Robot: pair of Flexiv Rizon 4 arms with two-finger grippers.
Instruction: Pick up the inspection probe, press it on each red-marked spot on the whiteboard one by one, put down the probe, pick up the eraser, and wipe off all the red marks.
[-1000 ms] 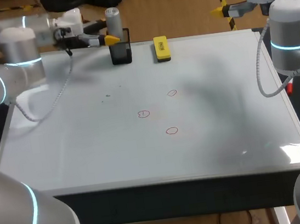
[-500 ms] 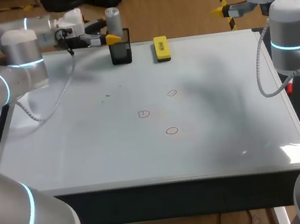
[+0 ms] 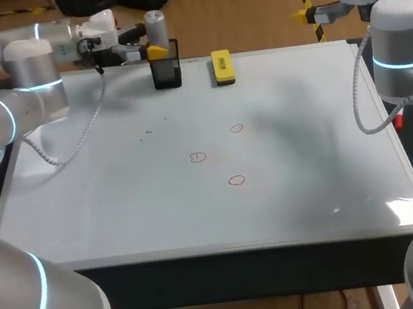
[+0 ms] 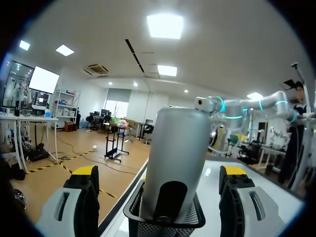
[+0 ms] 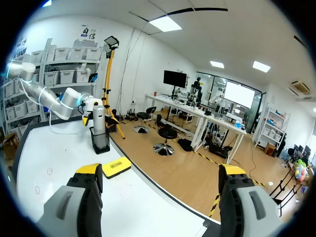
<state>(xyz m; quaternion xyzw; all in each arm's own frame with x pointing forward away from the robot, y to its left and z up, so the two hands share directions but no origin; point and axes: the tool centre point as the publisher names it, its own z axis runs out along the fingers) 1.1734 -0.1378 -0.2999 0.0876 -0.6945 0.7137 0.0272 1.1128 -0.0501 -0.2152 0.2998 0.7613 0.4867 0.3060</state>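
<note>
Left gripper (image 4: pixel 159 174): fingers spread, either side of the probe, not touching it.
Inspection probe (image 4: pixel 177 148): upright in mesh holder (image 4: pixel 165 219), head view's upper left.
Grip: centre, close squarely on barrel, lift straight up.
Right gripper (image 5: pixel 160 178): open, empty, upper right.

Far edge of board (image 3: pixel 305 149): probe (image 3: pixel 155 25) stands in holder (image 3: pixel 166 74), eraser (image 3: pixel 222 67) just right of it. Three marks (image 3: pixel 198 156) mid-board. Left hand (image 3: pixel 153 49) straddles probe.

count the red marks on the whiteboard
3. On the whiteboard, the farthest red mark lies toward the back, the middle mark sits left of it, and the nearest mark is closest to the front edge. None seems hidden.
</note>
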